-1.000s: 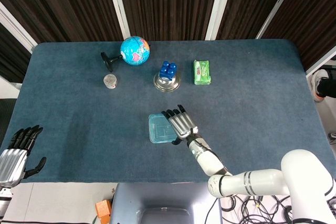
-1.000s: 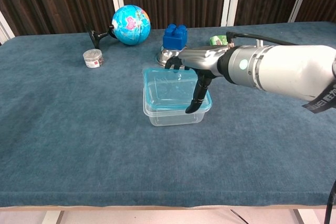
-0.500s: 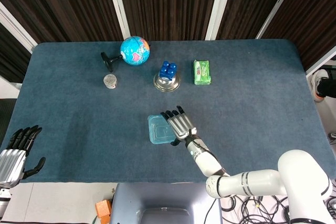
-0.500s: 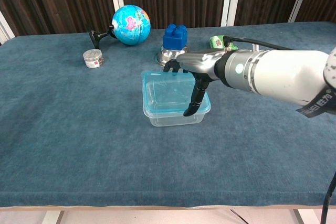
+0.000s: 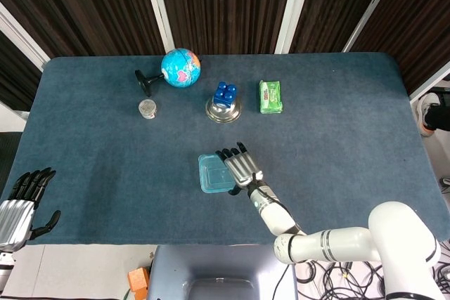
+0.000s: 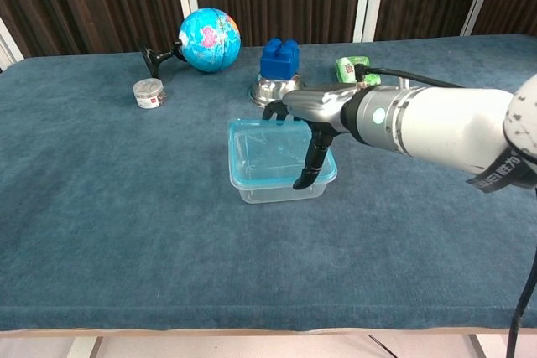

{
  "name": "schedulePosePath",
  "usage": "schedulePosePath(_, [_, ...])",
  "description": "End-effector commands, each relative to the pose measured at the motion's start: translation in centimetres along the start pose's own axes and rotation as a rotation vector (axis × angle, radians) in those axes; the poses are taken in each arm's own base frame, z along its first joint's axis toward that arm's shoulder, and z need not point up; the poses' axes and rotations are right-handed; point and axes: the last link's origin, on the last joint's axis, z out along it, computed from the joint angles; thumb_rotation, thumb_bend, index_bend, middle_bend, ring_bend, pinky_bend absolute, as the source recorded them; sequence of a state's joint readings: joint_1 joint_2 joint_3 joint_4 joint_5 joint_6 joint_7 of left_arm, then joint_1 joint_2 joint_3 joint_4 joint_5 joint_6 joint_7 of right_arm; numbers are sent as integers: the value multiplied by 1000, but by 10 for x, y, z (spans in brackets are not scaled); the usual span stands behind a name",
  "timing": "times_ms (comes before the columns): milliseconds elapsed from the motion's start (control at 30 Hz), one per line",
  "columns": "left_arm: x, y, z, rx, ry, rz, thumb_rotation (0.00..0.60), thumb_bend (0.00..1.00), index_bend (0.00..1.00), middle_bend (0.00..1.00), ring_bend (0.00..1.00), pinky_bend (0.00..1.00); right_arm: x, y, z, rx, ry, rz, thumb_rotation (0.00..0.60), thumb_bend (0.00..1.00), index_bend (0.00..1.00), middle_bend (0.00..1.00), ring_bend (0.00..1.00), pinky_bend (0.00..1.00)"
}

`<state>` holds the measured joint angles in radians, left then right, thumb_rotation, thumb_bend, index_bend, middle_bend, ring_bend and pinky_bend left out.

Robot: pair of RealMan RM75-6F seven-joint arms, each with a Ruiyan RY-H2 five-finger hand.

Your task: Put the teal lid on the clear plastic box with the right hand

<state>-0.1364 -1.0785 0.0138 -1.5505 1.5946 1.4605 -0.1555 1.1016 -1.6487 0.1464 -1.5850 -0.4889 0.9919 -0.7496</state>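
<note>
Head view: right hand [image 5: 239, 165] lies over the right part of the teal lid [image 5: 214, 173], fingers bent and pointing up-table, palm down. Lid sits on the clear plastic box, which is hidden under it from this angle, near the front-centre of the blue table [image 5: 337, 124]. Left hand [image 5: 20, 205] rests at the front-left corner, well apart from the work, fingers loosely spread, holding nothing. Further back: globe [image 5: 180, 67], small jar [image 5: 147, 108], blue block [image 5: 225, 92] on a metal bowl [image 5: 223, 110], green packet [image 5: 271, 96].

Chest view: lid [image 6: 273, 150] rests on the clear plastic box [image 6: 281, 186], roughly level with the rim all round. Right hand [image 6: 306, 119] reaches over the lid's back-right part; fingertips curl down at the back edge, thumb [image 6: 309, 165] hangs down along the box's right front side. Cannot tell whether the hand is gripping the lid or only resting on it; contact looks light.

Judgement: lid placed, possibly not pressed home. Risks from here:
- thumb hooked beside the rim could drag lid or box sideways on withdrawal, since the light box has little hold on the cloth;
- pressing at one edge only could tip the opposite edge up;
- lifting with fingertips curled over the back edge could pull the lid off again.
</note>
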Motion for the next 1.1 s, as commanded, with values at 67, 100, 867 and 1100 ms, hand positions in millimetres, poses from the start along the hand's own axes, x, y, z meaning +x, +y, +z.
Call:
schedulePosePath(67, [0, 0, 0, 0, 0, 0, 600, 355, 0, 51, 30, 33, -1, 1, 1, -6, -1, -3, 600, 44, 698, 314, 139, 30])
schedulePosePath(100, [0, 0, 0, -1, 0, -1, 600, 355, 0, 51, 31, 33, -1, 1, 2, -9, -2, -2, 600, 43, 698, 314, 139, 30])
schedulePosePath(867, [2, -1, -1, -5, 2, -14, 600, 360, 0, 52, 35, 35, -2, -1, 1, -38, -45, -26, 600, 43, 302, 219, 69, 14])
schedulePosePath(1100, [4, -2, -2, -11, 3, -26, 600, 363, 0, 51, 37, 34, -2, -1, 1, -46, -74, -32, 600, 43, 222, 167, 19, 0])
